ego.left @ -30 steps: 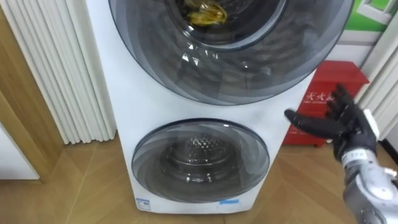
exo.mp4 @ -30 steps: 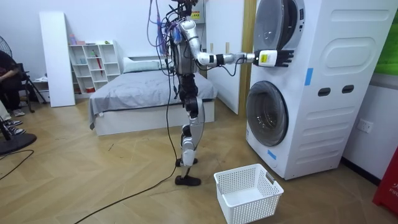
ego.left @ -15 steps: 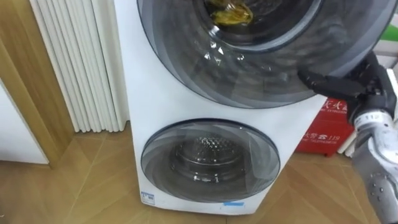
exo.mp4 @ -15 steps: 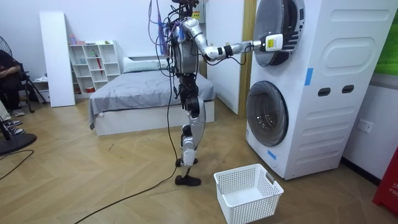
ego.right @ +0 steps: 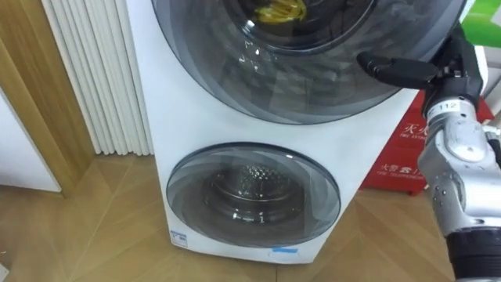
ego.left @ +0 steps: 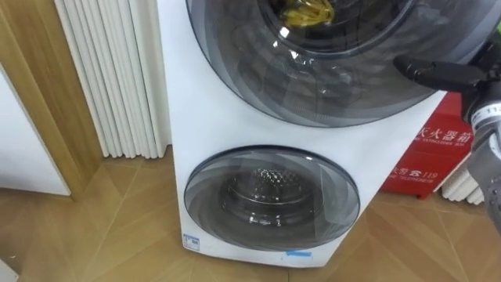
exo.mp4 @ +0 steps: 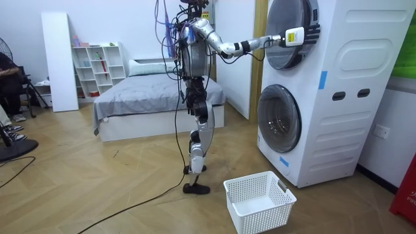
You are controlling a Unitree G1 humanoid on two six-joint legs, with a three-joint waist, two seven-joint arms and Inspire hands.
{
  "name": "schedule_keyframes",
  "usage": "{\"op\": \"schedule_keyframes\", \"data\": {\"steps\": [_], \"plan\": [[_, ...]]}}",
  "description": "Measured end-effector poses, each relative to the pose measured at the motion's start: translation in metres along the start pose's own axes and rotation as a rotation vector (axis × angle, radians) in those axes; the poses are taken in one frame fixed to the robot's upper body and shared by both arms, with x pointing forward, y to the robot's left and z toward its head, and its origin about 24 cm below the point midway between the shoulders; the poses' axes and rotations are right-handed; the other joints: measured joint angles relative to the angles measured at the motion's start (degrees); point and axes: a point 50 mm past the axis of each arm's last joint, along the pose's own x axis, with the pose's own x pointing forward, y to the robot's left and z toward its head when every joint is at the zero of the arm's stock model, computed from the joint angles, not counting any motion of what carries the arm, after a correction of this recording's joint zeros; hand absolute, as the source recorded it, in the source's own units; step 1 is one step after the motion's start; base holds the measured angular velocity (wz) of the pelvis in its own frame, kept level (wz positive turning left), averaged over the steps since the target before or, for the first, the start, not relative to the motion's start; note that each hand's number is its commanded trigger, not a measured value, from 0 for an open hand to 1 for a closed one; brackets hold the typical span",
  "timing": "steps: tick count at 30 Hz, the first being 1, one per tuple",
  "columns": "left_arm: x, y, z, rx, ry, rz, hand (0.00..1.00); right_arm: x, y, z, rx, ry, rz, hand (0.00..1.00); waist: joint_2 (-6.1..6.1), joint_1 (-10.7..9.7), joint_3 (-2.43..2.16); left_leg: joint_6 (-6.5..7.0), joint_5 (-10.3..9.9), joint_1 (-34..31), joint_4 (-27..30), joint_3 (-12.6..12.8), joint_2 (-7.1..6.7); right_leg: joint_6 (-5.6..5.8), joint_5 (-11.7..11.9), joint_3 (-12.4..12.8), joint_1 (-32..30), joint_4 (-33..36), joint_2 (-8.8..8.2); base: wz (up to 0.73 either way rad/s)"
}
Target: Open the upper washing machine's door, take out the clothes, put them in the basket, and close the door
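View of the stacked white washing machine (ego.left: 178, 117) as I see it from the head camera. Its front panel is smooth and glossy, and it carries two round doors of dark, tinted, reflective glass. The upper door (ego.left: 313, 86) is the larger and bulges outward. The lower door (ego.left: 272, 196) shows a perforated metal drum behind it. The lower door is closed; the upper door is ajar. The yellow garment (ego.left: 307, 12) lies crumpled inside the upper drum, seen through the glass near the top edge of the eye views. The right robot hand (ego.right: 452, 69), black-fingered on a grey metal forearm, is at the right rim of the upper door, outside the glass. It is spread, with the thumb (ego.right: 395, 68) stretched straight leftward over the door's edge and the other fingers reaching upward beside the rim. I cannot tell whether they press on the door. The garment is up and to the left of this hand, behind the glass and apart from it. A red box (ego.left: 442, 153) stands on the floor just right of the machine, and a ribbed white panel (ego.left: 109, 70) of vertical slats stands to its left. The floor (ego.left: 117, 227) is herringbone wood. In the room view the robot stands upright facing the machine, right arm raised to the upper door, with a white lattice plastic basket (exo.mp4: 259, 201) on the floor near its feet.
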Motion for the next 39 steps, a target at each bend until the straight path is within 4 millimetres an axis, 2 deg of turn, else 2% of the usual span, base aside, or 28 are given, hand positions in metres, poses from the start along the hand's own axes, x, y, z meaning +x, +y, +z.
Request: {"op": "schedule_keyframes", "data": {"steps": [3,9,15,17,20,23,26,28,32,36,39], "plan": [[0.000,0.001,0.001,0.000,-0.008,0.004,0.00,0.000,0.001,0.002,-0.003,-0.008,0.005,0.00,0.00,-0.11,0.00,0.00,0.00,-0.22,0.00,0.17,0.04,0.00,0.00,-0.40,-0.20,0.01,-0.02,0.00],[0.000,0.002,0.003,0.009,-0.013,0.006,0.00,-0.007,0.009,0.011,-0.080,-0.068,0.047,0.00,0.16,-1.35,-0.11,0.00,0.00,-0.37,-0.04,0.64,0.09,0.00,0.00,0.60,-0.63,0.00,-0.02,-0.06],[0.000,-0.001,0.002,0.031,-0.019,-0.004,0.00,-0.042,0.014,0.006,-0.148,-0.130,0.158,0.00,0.87,-1.37,-0.33,0.00,0.00,1.94,-1.00,1.74,0.36,0.00,0.00,2.37,0.04,0.03,0.18,-0.24],[0.000,-0.002,0.006,0.043,-0.037,-0.008,0.00,-0.057,0.014,0.001,-0.193,-0.152,0.195,0.00,1.20,-1.35,-0.20,-0.01,0.00,2.85,-1.74,2.03,0.50,0.00,0.00,3.79,0.53,-0.03,0.38,-0.23],[0.000,-0.001,0.011,0.040,-0.065,-0.006,0.00,-0.070,0.014,-0.008,-0.211,-0.137,0.231,0.00,1.39,-1.39,-0.19,-0.01,-0.01,3.47,-2.32,3.25,0.71,0.00,0.00,4.05,0.68,-0.03,0.55,-0.12],[0.000,-0.001,0.011,0.040,-0.067,-0.002,0.00,-0.095,0.015,-0.030,-0.197,-0.060,0.274,0.00,1.50,-1.43,-0.25,-0.02,-0.01,3.50,-2.53,3.64,0.80,0.00,0.00,4.42,0.33,-0.01,0.61,-0.01],[0.000,-0.005,0.008,0.052,-0.054,-0.009,0.00,-0.111,0.020,-0.052,-0.184,0.034,0.346,0.00,1.75,-1.55,-0.29,-0.02,-0.01,3.14,-2.55,3.48,0.80,0.00,0.00,5.02,-0.25,-0.01,0.57,-0.05],[0.000,-0.007,0.007,0.051,-0.049,-0.016,0.00,-0.119,0.024,-0.060,-0.161,0.066,0.378,0.00,2.08,-1.64,-0.38,-0.02,-0.01,2.83,-2.54,3.52,0.80,0.00,0.00,5.17,-0.53,-0.01,0.52,0.00],[-0.001,-0.009,0.001,0.055,-0.028,-0.028,0.00,-0.129,0.026,-0.059,-0.159,0.062,0.408,0.00,2.77,-1.72,-0.43,-0.02,-0.01,2.31,-2.46,3.56,0.76,0.00,0.00,5.17,-0.75,0.00,0.37,0.00],[-0.002,-0.014,-0.001,0.057,-0.023,-0.040,0.00,-0.142,0.031,-0.063,-0.121,0.078,0.455,0.00,3.47,-2.13,-0.17,-0.06,-0.04,2.34,-2.24,4.51,0.82,0.00,0.00,5.26,-0.83,0.05,0.44,-0.08],[-0.002,-0.019,0.000,0.056,-0.024,-0.051,0.00,-0.149,0.035,-0.067,-0.090,0.093,0.492,0.00,4.38,-2.67,-0.32,-0.06,-0.04,2.20,-2.18,4.86,0.81,0.00,0.00,5.35,-1.04,0.11,0.42,-0.05]]}}
